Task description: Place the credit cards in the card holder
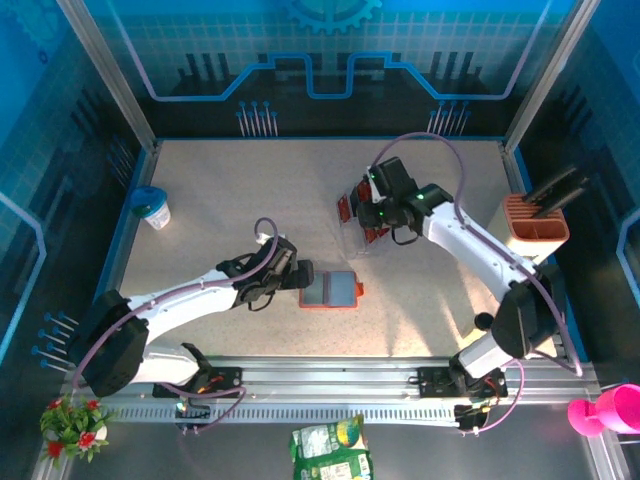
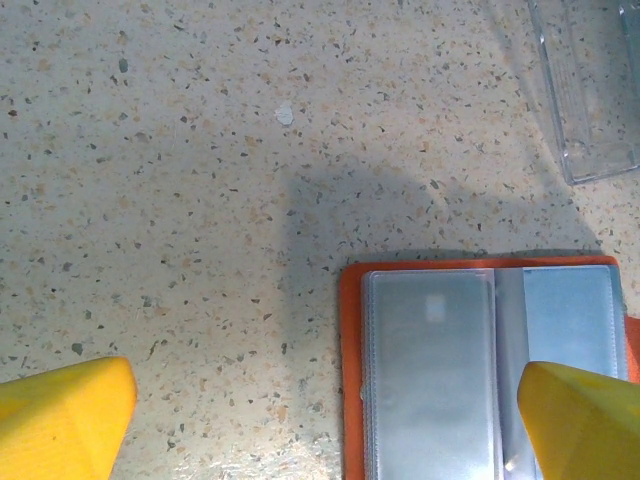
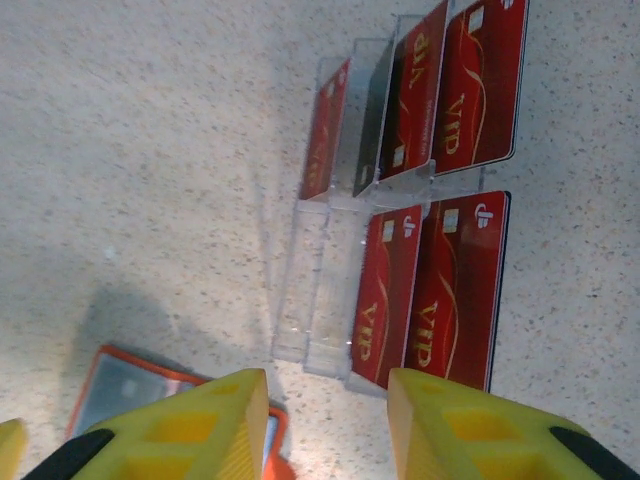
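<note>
on the table [image 1: 220,200], the card holder [image 1: 331,290] is laid open and flat, with its grey-blue inside turned up. it is found near the middle, right by the left tool [image 1: 290,275]. in the left wrist view the yellow fingers are spread wide and nothing is held between them. one finger [image 2: 580,420] is seen over the right page of the holder. whether the page is touched cannot be told.

the credit cards [image 3: 440,290] are stood in a clear rack [image 3: 315,300], a little way behind the holder. most are red, and one dark card is seen among them. the right tool [image 3: 330,420] is held near one end of the rack, its fingers parted and nothing gripped.

no card is seen in the holder, so the job is judged to be at its start. a card has to be picked first.

some things could go wrong. the cards are thin and packed close, so two could be pinched at once. the rack looks light, so it could be pushed or tipped if it is bumped by a finger. a smooth card could be dropped on the way. the holder could be slid away if it is not pressed down while a card is pushed in.
</note>
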